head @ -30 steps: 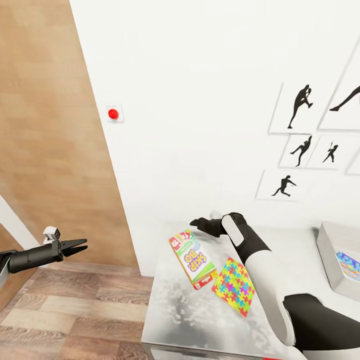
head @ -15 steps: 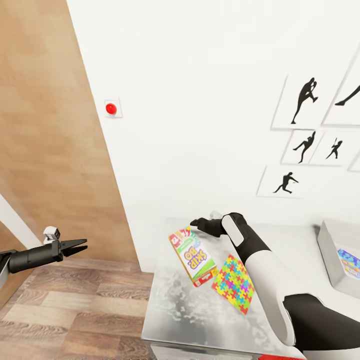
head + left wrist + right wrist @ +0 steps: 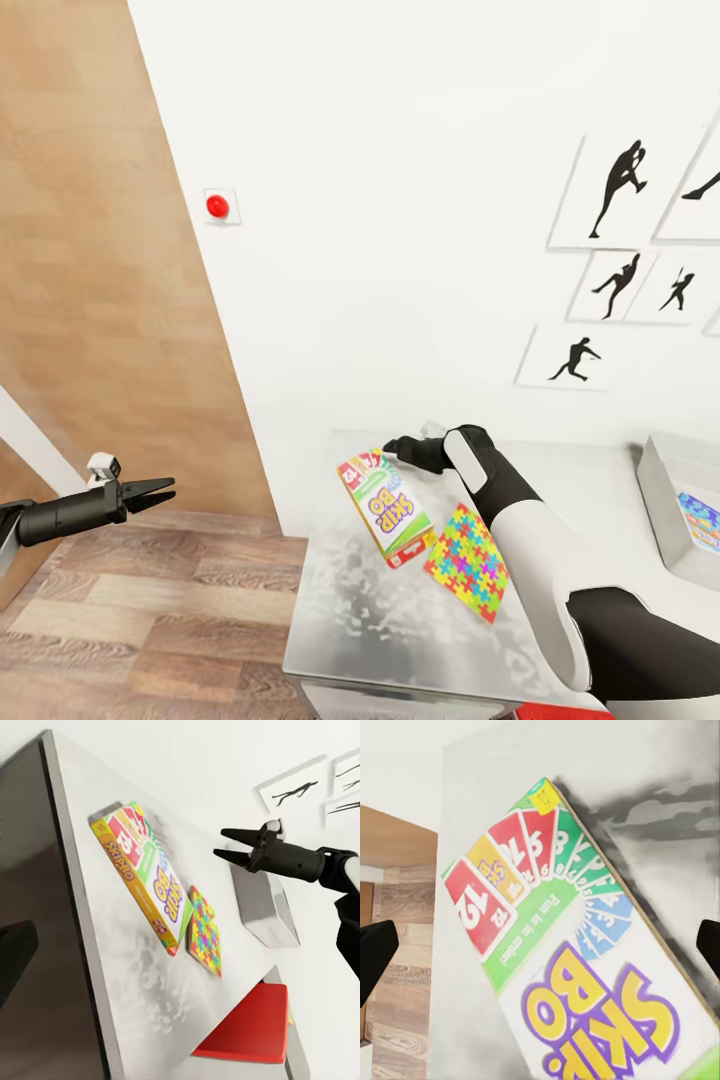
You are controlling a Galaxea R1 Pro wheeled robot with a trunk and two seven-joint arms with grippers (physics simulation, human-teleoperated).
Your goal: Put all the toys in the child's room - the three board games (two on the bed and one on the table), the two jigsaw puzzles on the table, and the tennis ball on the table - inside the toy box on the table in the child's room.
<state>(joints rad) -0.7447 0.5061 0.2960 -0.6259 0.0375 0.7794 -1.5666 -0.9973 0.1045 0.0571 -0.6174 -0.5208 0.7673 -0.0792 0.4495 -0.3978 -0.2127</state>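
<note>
A Skip-Bo board game box (image 3: 385,505) lies flat near the left end of the grey table (image 3: 350,620), and a colourful jigsaw puzzle (image 3: 468,562) lies beside it, touching its near corner. My right gripper (image 3: 397,447) hovers open over the box's far end. In the right wrist view its fingers (image 3: 375,952) straddle the box (image 3: 577,967) with nothing held. The grey toy box (image 3: 672,505) stands at the table's right end with a blue-printed item inside. My left gripper (image 3: 162,490) is open over the floor, well to the left of the table.
A white wall with silhouette pictures (image 3: 575,358) and a red button (image 3: 217,207) runs behind the table. A wooden panel (image 3: 90,280) stands at the left over the wood floor (image 3: 150,640). A red object (image 3: 247,1024) sits beneath the table.
The whole view has shifted slightly, so the wall and table sit a little higher in the picture. The right gripper now sits a bit more over the box's far end. The left arm is unchanged.
</note>
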